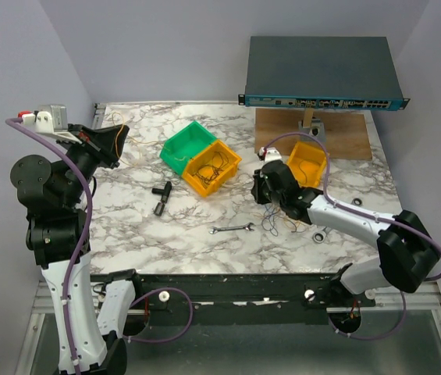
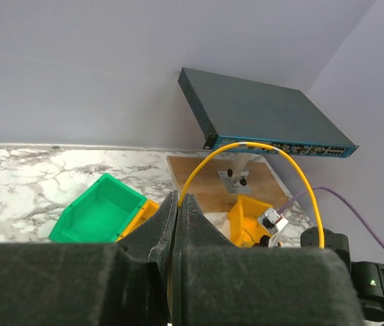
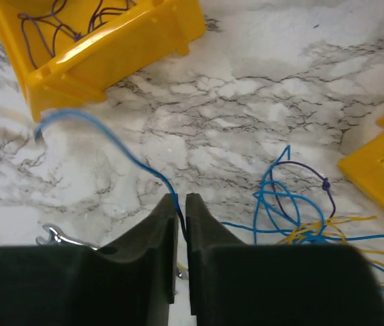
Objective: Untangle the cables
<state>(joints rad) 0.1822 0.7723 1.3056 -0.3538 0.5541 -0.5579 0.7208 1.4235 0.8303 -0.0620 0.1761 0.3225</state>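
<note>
L gripper [image 2: 179, 199] pinches a yellow wire [image 2: 246, 143] by table's [image 1: 126, 234] far left corner; R gripper [image 3: 181, 201] pinches a blue wire [image 3: 120, 145].

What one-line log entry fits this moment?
left gripper: shut on yellow cable, raised | right gripper: shut on blue cable | tangle: on table

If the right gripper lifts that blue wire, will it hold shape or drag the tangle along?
Likely floppy: the blue wire curves loosely away from the right gripper. Probably very light, being so thin. It may snag the tangle beside it.
</note>
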